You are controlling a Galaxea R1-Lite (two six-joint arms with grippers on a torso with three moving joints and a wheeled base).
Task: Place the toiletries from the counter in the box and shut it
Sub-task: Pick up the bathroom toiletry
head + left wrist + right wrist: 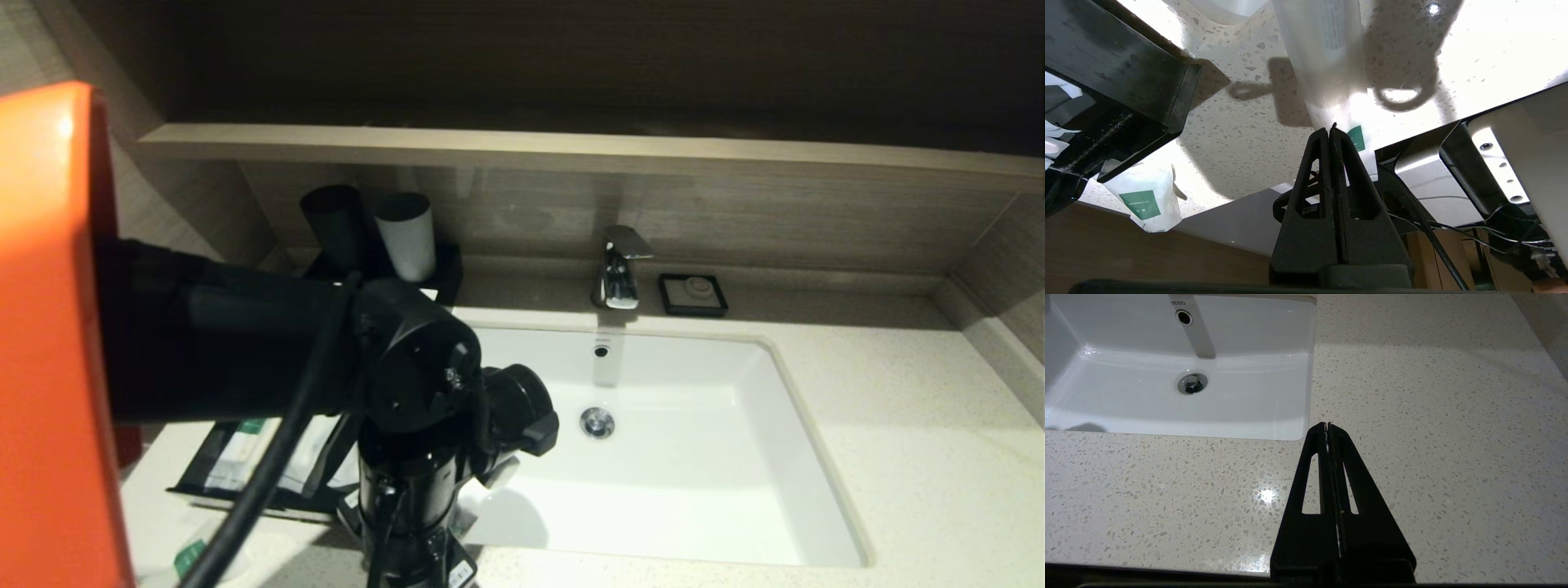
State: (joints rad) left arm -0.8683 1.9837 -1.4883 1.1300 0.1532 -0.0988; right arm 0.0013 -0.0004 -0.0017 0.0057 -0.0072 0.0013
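Leftmost of the basin [678,457], the box [212,465] lies with its drawer out, largely hidden by the left arm. Nearby, a white packet [1147,200] rests on the counter [1433,416]. The left gripper [1331,130] is clenched on a second packet [1331,61]. Right of the basin, the right gripper [1327,425] hovers clenched, holding nothing.

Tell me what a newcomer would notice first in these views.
The bulky black left arm fills the head view's left, its left gripper shut on a long white packet with a green label. Beside it sits the low black box, drawer open, and another white green-labelled packet at the speckled counter's edge. The white rectangular basin dominates the middle.
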